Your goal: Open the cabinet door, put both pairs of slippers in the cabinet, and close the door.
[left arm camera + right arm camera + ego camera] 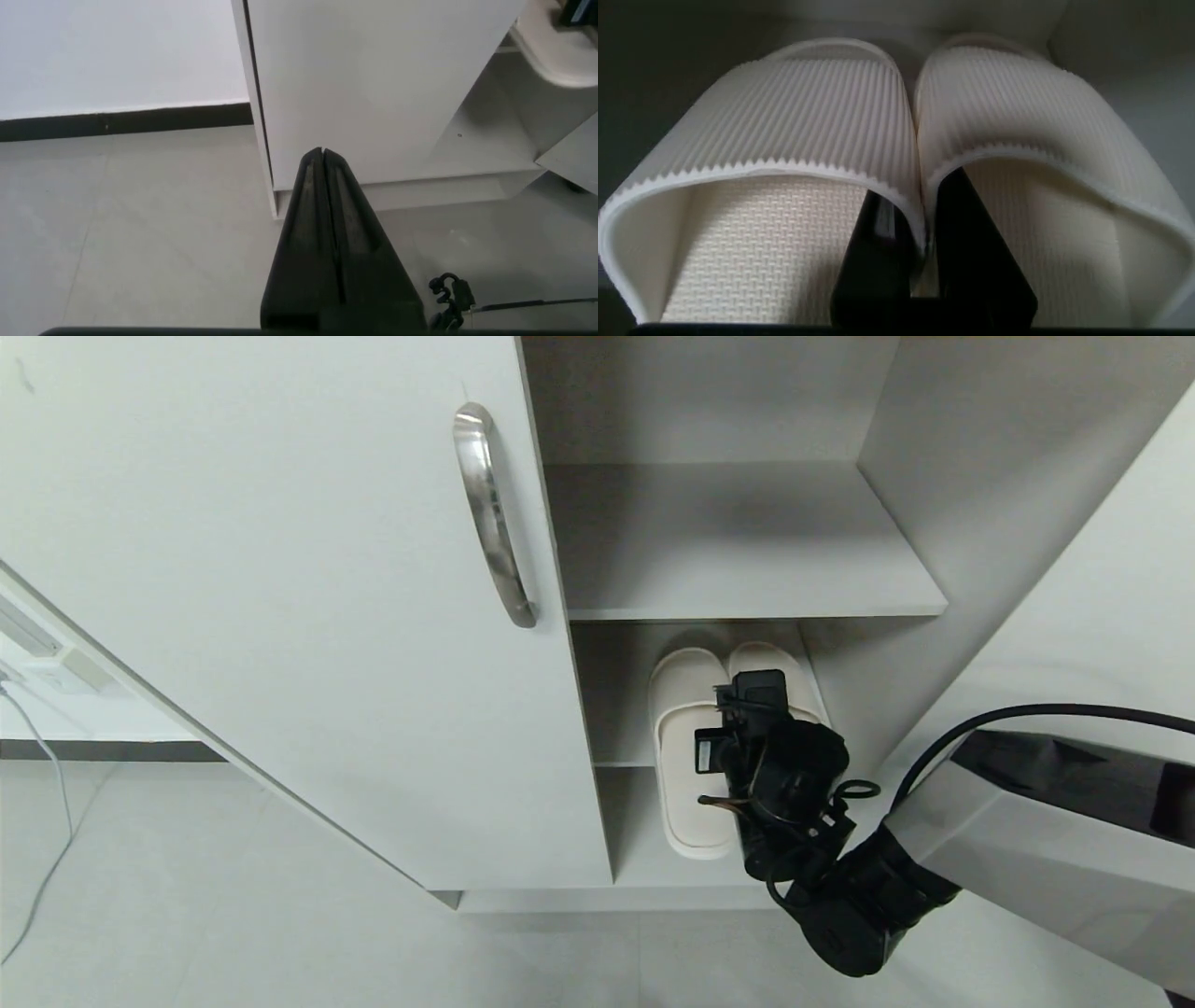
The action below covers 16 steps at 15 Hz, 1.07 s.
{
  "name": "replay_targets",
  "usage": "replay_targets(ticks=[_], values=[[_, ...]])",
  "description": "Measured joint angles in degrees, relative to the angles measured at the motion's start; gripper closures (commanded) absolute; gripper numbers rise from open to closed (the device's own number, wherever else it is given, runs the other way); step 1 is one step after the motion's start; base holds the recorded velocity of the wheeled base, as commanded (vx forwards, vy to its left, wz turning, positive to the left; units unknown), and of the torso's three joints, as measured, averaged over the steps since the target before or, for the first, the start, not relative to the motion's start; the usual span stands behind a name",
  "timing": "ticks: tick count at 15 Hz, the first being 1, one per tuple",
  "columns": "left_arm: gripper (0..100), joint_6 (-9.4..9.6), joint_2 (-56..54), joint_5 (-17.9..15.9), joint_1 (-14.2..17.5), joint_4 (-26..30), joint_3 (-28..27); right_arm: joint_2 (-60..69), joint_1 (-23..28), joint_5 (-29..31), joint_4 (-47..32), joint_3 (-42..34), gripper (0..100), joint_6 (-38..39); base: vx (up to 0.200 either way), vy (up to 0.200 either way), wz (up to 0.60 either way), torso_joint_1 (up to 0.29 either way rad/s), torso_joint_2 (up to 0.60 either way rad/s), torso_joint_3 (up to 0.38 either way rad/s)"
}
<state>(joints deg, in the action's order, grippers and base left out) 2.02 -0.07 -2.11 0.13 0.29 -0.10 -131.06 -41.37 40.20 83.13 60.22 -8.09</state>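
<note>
Cream ribbed foam slippers [686,756], 1 pair, sit side by side in the lower compartment of the white open-doored cabinet [738,541] in the head view, with the right gripper [752,695] over them.

Left wrist view: the left gripper [322,187] has its jaws pressed together above the grey tiled floor [112,233].

Right wrist view: the jaws pinch the slippers' 2 touching inner walls.

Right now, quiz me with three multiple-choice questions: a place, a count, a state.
1. Where are the cream ribbed slippers? A) on the floor B) inside the white cabinet, below its wide shelf C) on top of that shelf
2. How many slippers show? A) one B) two C) four
3. The left gripper has its jaws: A) shut B) wide open C) around a slipper
Answers: B, they are under the shelf board; B, one pair side by side; A, the jaws meet without a gap.
</note>
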Motion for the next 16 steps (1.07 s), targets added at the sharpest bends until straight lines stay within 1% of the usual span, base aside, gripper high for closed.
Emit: replay_targets(ticks=[1, 4, 8, 12, 16], values=[[100, -0.02, 0.00, 0.01, 0.00, -0.02, 0.00, -0.78, 0.67, 0.00, -1.21, 2.01, 100, 0.60, 0.000, 0.000, 0.00, 0.000, 0.00, 0.000], [100, 0.00, 0.00, 0.01, 0.00, -0.02, 0.00, -3.21, 2.38, -0.99, -9.58, 9.12, 100, 4.49, 0.000, 0.000, 0.00, 0.000, 0.00, 0.000], [100, 0.02, 0.00, 0.00, 0.05, -0.02, 0.02, -5.57, 3.64, -2.50, -15.71, 18.03, 100, 5.25, 0.000, 0.000, 0.00, 0.000, 0.00, 0.000], [100, 0.07, 0.00, 0.00, 0.00, -0.02, 0.00, -6.47, 5.07, -4.95, -20.35, 24.28, 100, 5.08, 0.000, 0.000, 0.00, 0.000, 0.00, 0.000], [100, 0.07, 0.00, 0.00, 0.00, -0.05, 0.00, -7.78, 6.01, -5.39, -23.47, 28.87, 100, 4.97, 0.000, 0.000, 0.00, 0.000, 0.00, 0.000]])
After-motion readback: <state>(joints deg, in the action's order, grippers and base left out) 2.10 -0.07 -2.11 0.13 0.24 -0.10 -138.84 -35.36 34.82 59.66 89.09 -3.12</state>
